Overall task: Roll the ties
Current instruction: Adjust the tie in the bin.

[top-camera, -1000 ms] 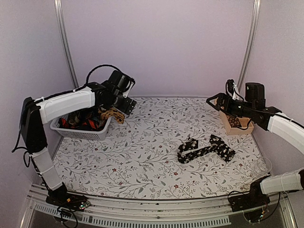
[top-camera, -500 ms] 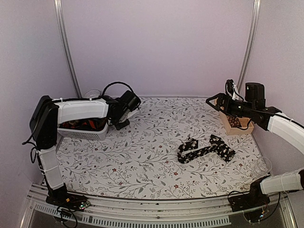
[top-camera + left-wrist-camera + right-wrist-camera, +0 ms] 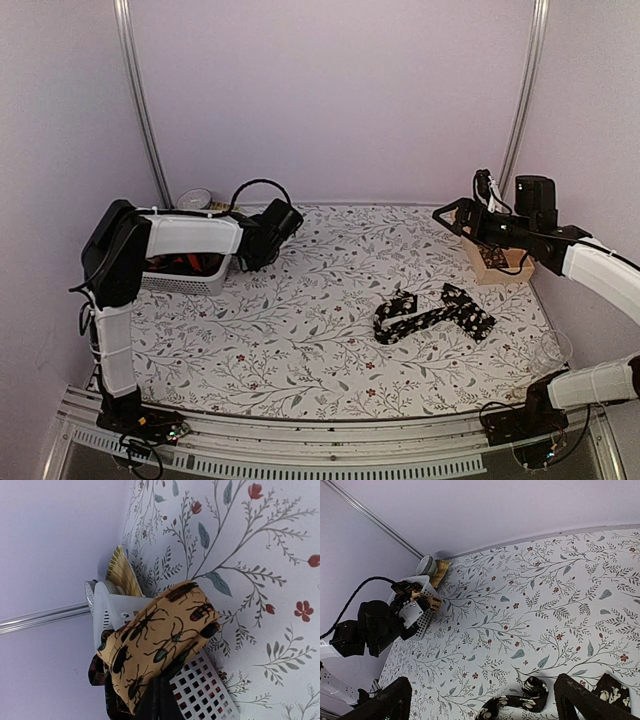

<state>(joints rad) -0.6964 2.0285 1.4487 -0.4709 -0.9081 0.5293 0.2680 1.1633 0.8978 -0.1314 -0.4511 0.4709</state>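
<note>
A tan tie (image 3: 160, 635) printed with beetles hangs over the corner of a white lattice basket (image 3: 205, 690). My left gripper (image 3: 160, 692) is shut by the tan tie's lower fold. In the top view the left gripper (image 3: 248, 255) sits at the basket's right end (image 3: 185, 280), and the arm hides the tan tie. More dark and red ties (image 3: 170, 264) lie in the basket. A black tie with pale flowers (image 3: 430, 315) lies bent on the table. My right gripper (image 3: 455, 215) hovers open above the far right, its fingers (image 3: 385, 702) apart over the black tie (image 3: 520, 705).
A wooden box (image 3: 495, 262) stands at the far right under the right arm. A round silver thing (image 3: 195, 197) and a yellow pleated object (image 3: 122, 572) lie behind the basket by the back wall. Metal rails run up both back corners.
My left arm has swung down from above the basket to its right end, and its gripper has gone from open to shut by the tan tie. The right arm has not moved.
</note>
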